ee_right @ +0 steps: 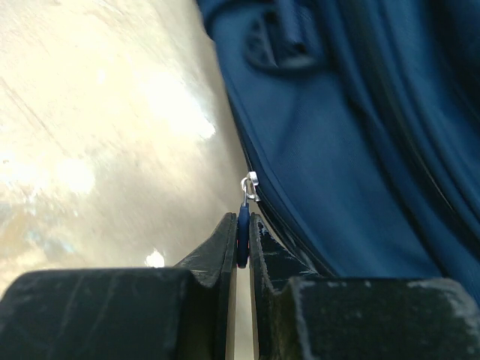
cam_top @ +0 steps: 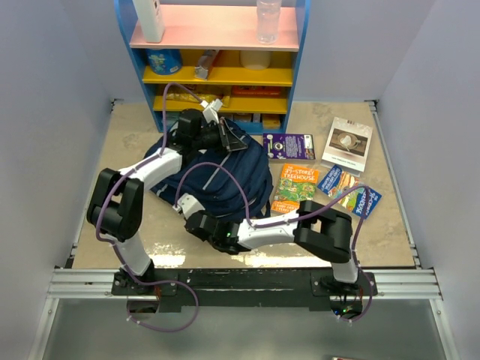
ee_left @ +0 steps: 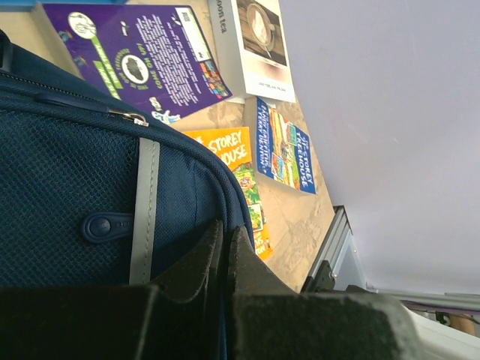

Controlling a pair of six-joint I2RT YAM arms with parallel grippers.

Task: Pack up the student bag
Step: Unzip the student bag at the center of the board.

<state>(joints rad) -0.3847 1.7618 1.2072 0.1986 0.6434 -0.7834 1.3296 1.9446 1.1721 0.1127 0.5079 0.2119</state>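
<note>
The student bag [cam_top: 225, 184], of soft navy woven fabric with a mesh-textured pocket crossed by a grey stripe [ee_left: 144, 210], slumps mid-counter [cam_top: 315, 120] beside glossy paperback books [cam_top: 294, 187]. The left arm arcs over the bag's far end, and its left pincer [ee_left: 226, 229] is pressed shut at the bag's edge. The right arm folds at the elbow, with its forearm running left. The right pincer [ee_right: 241, 225] pinches a slim blue zipper pull [ee_right: 243, 244].
</note>
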